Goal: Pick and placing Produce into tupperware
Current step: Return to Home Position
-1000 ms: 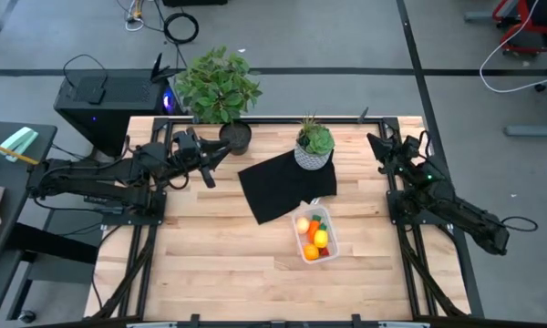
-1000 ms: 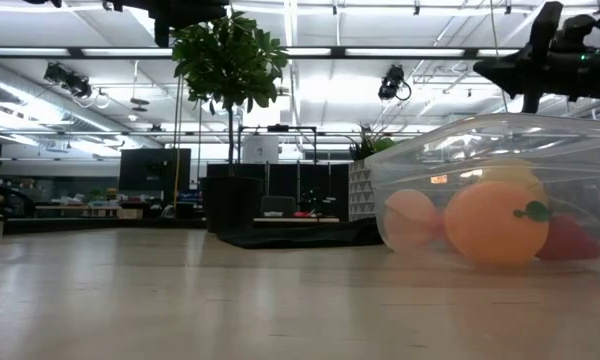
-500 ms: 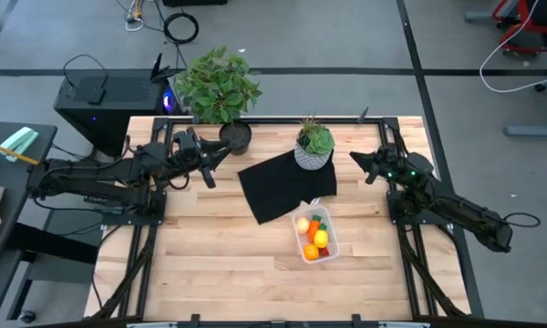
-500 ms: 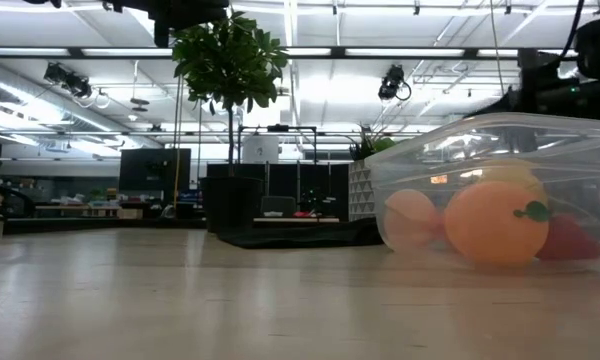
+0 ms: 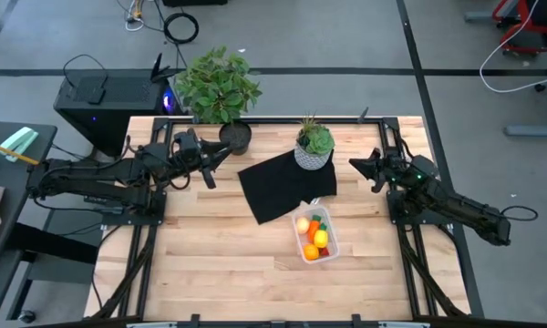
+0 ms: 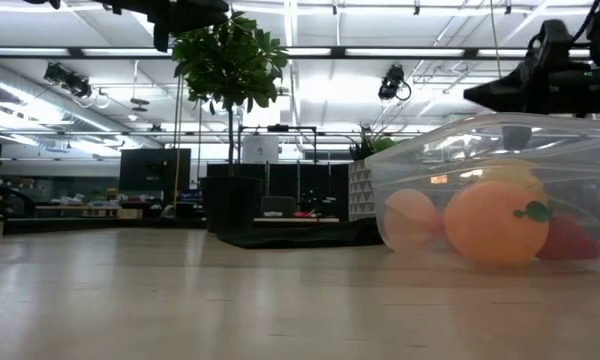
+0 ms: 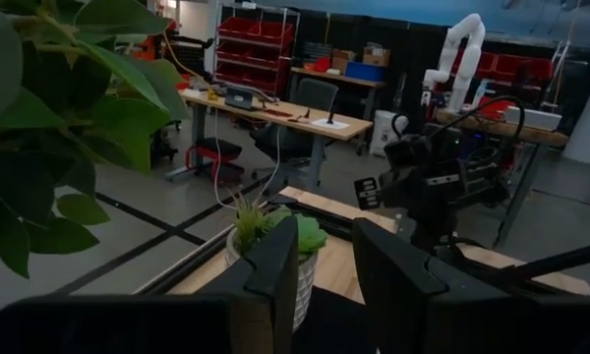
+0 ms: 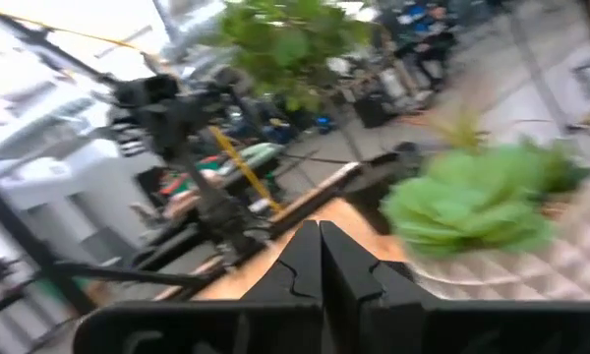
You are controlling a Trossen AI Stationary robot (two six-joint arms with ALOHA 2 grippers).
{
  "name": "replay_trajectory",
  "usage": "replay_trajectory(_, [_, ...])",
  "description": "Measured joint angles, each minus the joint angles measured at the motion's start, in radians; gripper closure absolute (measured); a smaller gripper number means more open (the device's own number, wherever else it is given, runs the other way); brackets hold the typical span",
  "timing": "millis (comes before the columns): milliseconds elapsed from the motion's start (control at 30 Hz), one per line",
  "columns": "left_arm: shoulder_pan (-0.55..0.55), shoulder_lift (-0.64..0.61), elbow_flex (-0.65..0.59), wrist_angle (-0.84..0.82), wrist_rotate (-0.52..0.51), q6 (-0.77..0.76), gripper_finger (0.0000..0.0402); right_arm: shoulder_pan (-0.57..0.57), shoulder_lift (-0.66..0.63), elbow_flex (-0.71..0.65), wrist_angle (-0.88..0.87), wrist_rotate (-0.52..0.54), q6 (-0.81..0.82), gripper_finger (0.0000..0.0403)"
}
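The clear tupperware (image 5: 315, 235) stands on the wooden table near the black mat's near corner. The produce lies inside it: orange ball (image 6: 495, 222), pinkish ball (image 6: 412, 218), red strawberry (image 6: 568, 240), yellow piece (image 5: 320, 239) and carrot (image 5: 316, 221). My right gripper (image 5: 356, 164) hovers shut above the table's right side, pointing left toward the small potted plant, beyond and to the right of the tupperware; its wrist view (image 8: 320, 231) shows the fingers closed together. My left gripper (image 5: 214, 164) waits open at the far left, by the big plant's pot, empty (image 7: 324, 236).
A black mat (image 5: 285, 185) lies at mid-table. A small plant in a white pot (image 5: 314, 146) stands on its far edge, and a large potted plant (image 5: 217, 87) at the far left. Bare wood (image 5: 219, 246) spreads over the near left.
My right gripper has swung from the table's far right corner toward the left and slightly toward the near edge, turning to point at the small potted plant. It stays shut. The tupperware and produce have not moved.
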Motion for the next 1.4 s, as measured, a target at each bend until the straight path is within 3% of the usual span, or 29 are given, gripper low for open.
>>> replay_trajectory(333, [0.001,0.0,0.0,-0.002,0.0,-0.001,0.0294,0.261,0.0,0.0,0.055,-0.035,0.01,0.0403])
replay_trajectory(667, [0.0,0.0,0.0,-0.002,0.0,-0.045,0.0294,0.52,0.0,0.0,-0.024,0.155,-0.05,0.0403])
replay_trajectory(900, [0.0,0.0,0.0,-0.003,0.0,-0.046,0.0294,0.562,0.0,0.0,-0.078,0.223,-0.089,0.0403])
replay_trajectory(1400, [0.0,0.0,0.0,0.0,0.0,-0.051,0.0294,0.561,0.0,0.0,-0.08,0.206,-0.074,0.0393])
